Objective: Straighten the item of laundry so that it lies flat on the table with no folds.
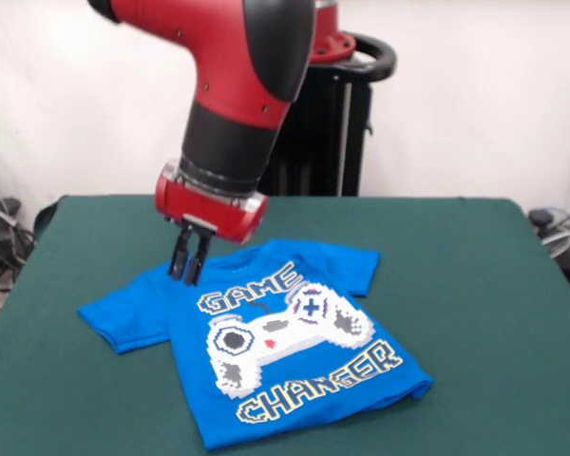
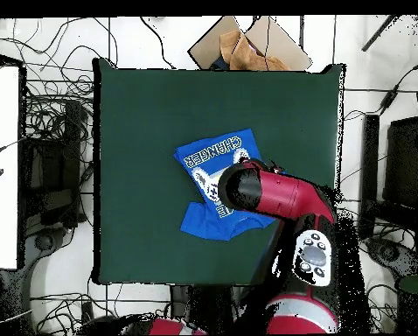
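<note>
White wall (image 1: 475,95) behind, pale floor (image 2: 370,79) strewn with black cables (image 2: 55,131), crumpled brown cardboard (image 2: 247,48) lay beyond one edge, white panel (image 2: 1,166) stood alongside.

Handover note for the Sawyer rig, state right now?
Gripper: jaws look shut, tips down at the shirt's collar edge; whether they pinch cloth, I cannot tell.
Shirt: print side up, near the middle of the table, askew to its edges. In the overhead view the arm hides part of it.
Done: mostly spread, both sleeves out.
Left: the hem corner at the front view's lower right looks curled, and the cloth by the collar is rumpled. Smooth both, then lift the arm clear.
</note>
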Robot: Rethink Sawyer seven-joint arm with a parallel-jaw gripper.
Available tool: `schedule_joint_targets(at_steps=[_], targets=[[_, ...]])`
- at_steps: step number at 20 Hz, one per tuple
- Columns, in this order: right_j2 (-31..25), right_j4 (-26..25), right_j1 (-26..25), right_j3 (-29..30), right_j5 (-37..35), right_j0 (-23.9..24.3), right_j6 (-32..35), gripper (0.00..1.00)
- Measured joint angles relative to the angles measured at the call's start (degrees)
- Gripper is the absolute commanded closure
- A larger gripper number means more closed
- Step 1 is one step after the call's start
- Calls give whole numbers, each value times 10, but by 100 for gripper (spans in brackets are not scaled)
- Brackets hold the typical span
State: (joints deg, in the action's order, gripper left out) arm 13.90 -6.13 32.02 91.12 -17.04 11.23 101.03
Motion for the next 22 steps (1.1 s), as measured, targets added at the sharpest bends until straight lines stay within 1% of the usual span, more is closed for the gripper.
schedule_joint_targets(at_steps=[7, 14, 22], targets=[[-2, 6, 34, 11, 36, -16, 0, 100], [-18, 32, 67, 60, 34, -18, 0, 100], [-37, 45, 87, 99, 30, -18, 0, 100]])
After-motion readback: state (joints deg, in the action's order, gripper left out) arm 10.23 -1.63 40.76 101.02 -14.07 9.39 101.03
